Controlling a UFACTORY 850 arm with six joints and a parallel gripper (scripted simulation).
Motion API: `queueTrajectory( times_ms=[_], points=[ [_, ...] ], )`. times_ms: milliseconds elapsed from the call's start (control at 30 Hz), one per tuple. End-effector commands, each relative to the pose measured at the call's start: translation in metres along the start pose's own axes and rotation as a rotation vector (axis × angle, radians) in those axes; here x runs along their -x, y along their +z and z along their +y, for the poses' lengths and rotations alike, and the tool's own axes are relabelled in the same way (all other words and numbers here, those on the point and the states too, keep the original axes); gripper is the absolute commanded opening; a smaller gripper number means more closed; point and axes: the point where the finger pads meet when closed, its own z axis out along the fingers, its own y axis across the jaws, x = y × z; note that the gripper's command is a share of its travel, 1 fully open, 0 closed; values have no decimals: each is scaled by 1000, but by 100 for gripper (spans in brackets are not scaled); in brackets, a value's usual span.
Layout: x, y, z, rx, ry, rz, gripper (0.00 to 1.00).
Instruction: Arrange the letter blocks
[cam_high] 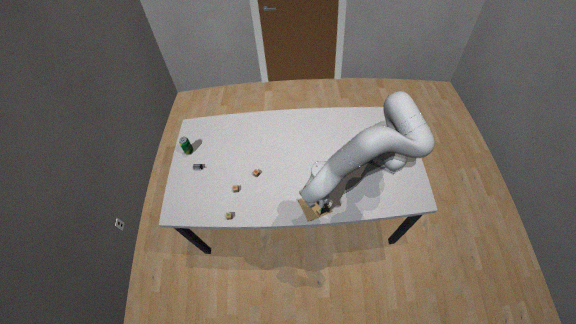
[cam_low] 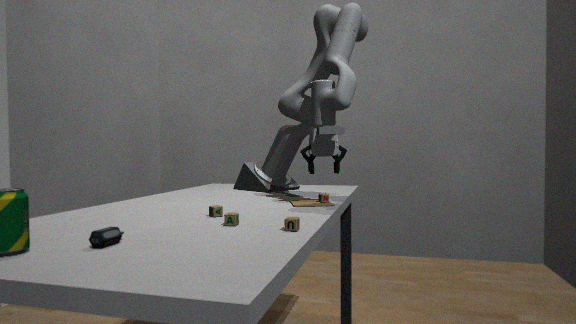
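Note:
A tan mat (cam_low: 306,202) lies near the table's front edge, also in the overhead view (cam_high: 311,209). A wooden block with a red N on its side (cam_low: 324,198) sits on the mat. My gripper (cam_low: 323,167) (cam_high: 323,206) hangs open and empty well above that block; in the overhead view the arm hides most of it. Three more blocks lie off the mat: one with a green mark (cam_low: 215,211) (cam_high: 256,172), one with a green A on its side (cam_low: 231,219) (cam_high: 236,188), and one with a dark U-like mark (cam_low: 291,224) (cam_high: 229,215). Their top faces are too small to read.
A green and yellow can (cam_low: 13,220) (cam_high: 186,145) stands at the table's far left end. A small black cylinder (cam_low: 105,236) (cam_high: 198,166) lies near it. The arm's base (cam_high: 400,160) sits at the right side of the table.

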Motion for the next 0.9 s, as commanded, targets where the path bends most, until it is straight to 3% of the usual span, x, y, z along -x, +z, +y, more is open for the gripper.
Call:
queueTrajectory(
  times_ms=[0,133,200,267,700,767,867],
  points=[
    [-30,-1,8,-6,100,5,100],
    [-69,-2,22,-17,244,11,100],
    [-69,-2,22,-17,244,11,100],
    [-98,-2,35,-24,356,14,100],
    [-186,-1,93,-43,738,15,100],
    [-186,-1,93,-43,738,15,100],
    [-210,0,115,-46,861,14,100]
  ],
)
